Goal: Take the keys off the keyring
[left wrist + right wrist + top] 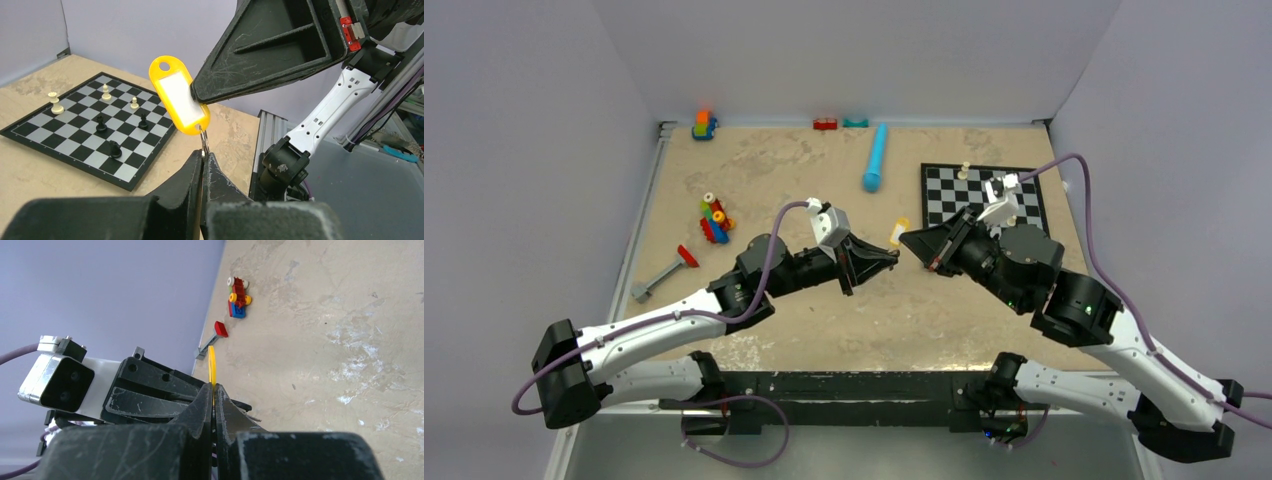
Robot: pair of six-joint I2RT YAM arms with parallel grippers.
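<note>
A yellow key tag (180, 102) with a white label hangs in the air above the table between the two arms. My right gripper (195, 95) is shut on the tag's edge, and the right wrist view shows the tag (212, 365) edge-on between the closed jaws of that gripper (213, 386). A thin metal keyring (204, 137) runs from the tag's lower end into my left gripper (205, 154), whose jaws are shut on it. In the top view the tag (899, 232) sits between the two gripper tips. No keys are in sight.
A chessboard (984, 195) with small white and black pieces lies at the back right. A blue tube (876, 158) lies behind the grippers. A toy brick cluster (715, 220) and a red-headed toy hammer (664, 275) lie at the left.
</note>
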